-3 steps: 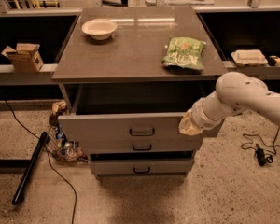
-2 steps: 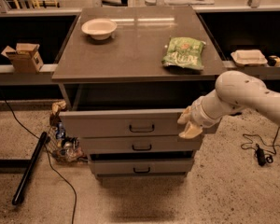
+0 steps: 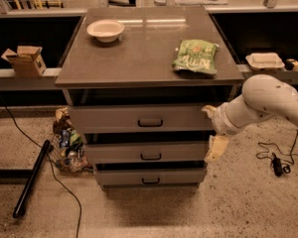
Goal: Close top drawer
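The top drawer (image 3: 139, 118) is the uppermost of three grey drawers in the cabinet, with a small dark pull handle (image 3: 150, 123) at its centre. Its front stands only slightly out, with a dark gap under the cabinet top. My gripper (image 3: 212, 129) is at the right end of the drawer front, on the white arm (image 3: 268, 100) that reaches in from the right. Its fingers are spread, one fingertip (image 3: 207, 109) against the drawer's right edge and the other (image 3: 216, 148) hanging lower, beside the middle drawer (image 3: 149, 152). It holds nothing.
A white bowl (image 3: 105, 30) and a green chip bag (image 3: 195, 56) lie on the cabinet top (image 3: 144, 48). The bottom drawer (image 3: 150, 177) is below. Clutter (image 3: 67, 145), a black pole (image 3: 32, 177) and cables lie on the floor to the left; a cardboard box (image 3: 24, 59) sits on the left shelf.
The top drawer has slid inward, so its deep interior no longer shows. My gripper has opened wider at the drawer's right end.
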You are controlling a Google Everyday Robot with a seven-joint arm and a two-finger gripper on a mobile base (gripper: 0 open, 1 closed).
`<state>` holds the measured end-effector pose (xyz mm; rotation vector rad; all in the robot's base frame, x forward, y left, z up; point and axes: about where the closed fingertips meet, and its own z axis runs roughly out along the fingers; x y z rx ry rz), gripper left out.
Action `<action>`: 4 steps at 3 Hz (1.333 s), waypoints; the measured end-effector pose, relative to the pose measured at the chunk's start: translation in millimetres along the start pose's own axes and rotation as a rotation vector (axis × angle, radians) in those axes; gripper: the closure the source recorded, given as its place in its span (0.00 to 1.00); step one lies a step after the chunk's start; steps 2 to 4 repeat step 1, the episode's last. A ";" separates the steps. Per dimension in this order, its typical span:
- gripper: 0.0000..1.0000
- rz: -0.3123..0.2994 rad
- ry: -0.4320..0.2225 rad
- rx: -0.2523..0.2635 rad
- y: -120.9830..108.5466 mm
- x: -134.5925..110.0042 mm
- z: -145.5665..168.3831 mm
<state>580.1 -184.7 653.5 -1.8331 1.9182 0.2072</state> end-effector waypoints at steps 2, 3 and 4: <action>0.00 0.004 -0.001 -0.002 1.6 1.6 -1.1; 0.00 0.004 -0.001 -0.002 1.6 1.6 -1.1; 0.00 0.004 -0.001 -0.002 1.6 1.6 -1.1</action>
